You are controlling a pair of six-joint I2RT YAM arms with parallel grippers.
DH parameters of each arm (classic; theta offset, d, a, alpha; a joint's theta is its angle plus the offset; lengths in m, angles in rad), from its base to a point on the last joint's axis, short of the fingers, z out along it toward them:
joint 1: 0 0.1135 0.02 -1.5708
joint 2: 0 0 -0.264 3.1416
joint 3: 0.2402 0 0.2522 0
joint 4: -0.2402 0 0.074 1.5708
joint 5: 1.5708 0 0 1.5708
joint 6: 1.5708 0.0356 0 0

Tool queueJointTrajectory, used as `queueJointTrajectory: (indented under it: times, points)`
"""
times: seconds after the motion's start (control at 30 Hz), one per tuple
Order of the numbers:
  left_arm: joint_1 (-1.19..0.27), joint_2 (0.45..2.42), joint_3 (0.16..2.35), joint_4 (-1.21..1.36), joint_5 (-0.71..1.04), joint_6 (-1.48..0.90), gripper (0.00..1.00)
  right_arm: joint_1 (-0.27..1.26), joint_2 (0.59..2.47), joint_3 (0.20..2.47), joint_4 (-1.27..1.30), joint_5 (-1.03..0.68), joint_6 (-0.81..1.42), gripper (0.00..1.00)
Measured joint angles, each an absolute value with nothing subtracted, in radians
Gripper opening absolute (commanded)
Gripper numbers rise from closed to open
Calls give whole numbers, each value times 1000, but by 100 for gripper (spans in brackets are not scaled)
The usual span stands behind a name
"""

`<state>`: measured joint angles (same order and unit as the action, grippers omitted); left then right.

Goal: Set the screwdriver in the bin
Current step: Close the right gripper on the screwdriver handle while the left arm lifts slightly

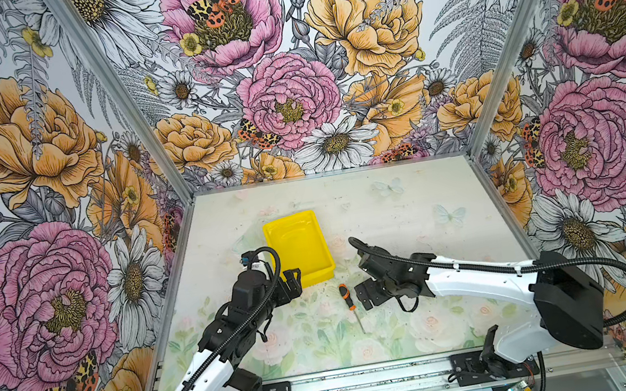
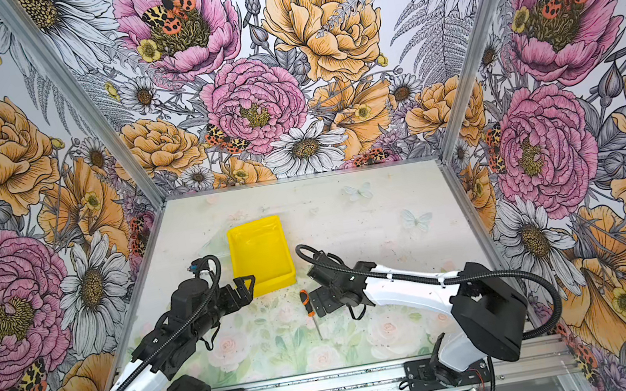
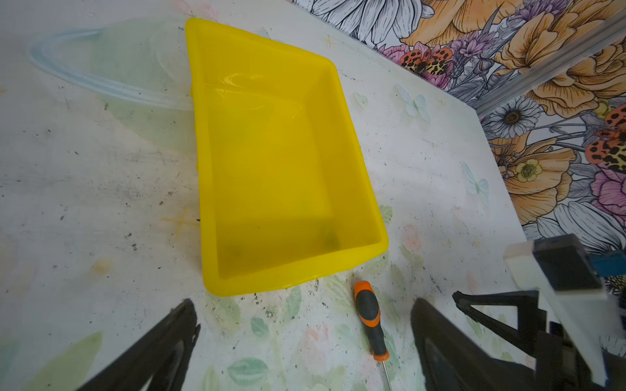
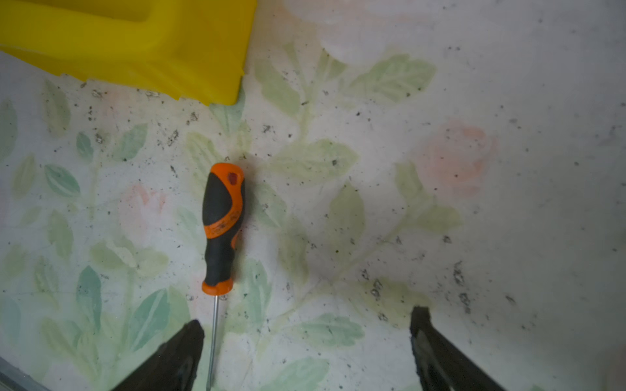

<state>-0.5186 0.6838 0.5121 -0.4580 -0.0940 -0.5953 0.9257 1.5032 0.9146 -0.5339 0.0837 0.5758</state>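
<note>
The screwdriver lies flat on the bench, outside the bin and just off its near corner. Its handle end points toward the bin and its thin shaft toward the robot's base. The right jaws stand wide apart with nothing between them. They are low beside the tool, and in the right wrist view one fingertip sits just beside the shaft while the handle lies off to that side, not centred in the gap. The left jaws are also spread and empty, hovering near the bin's front wall; the bin itself looks empty. The tool will likely handle as light and fully rigid, with most of its weight in the stubby handle. The black inlays look rubbery and should give good friction. The rounded handle may roll if nudged from one side before both jaws meet it. The shaft is a poor place to grip: narrow, smooth metal lying almost flush with the bench, so it would probably slip or twist. The best hold appears to be across the thick middle of the handle, jaws set crosswise to its length, so the tool hangs balanced. It is not fragile, so a short drop into the bin should do no harm, though the light plastic bin could slide if bumped.
</note>
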Motion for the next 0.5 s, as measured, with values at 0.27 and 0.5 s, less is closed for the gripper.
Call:
queueJointTrajectory:
  times: [0.27, 0.5]
  points:
    - [-588, 591, 512, -574, -155, -651, 99, 988, 1647, 977, -466, 81, 620, 72]
    - [-609, 509, 512, -659, -198, -670, 99, 1001, 1713, 995, -420, 87, 647, 60]
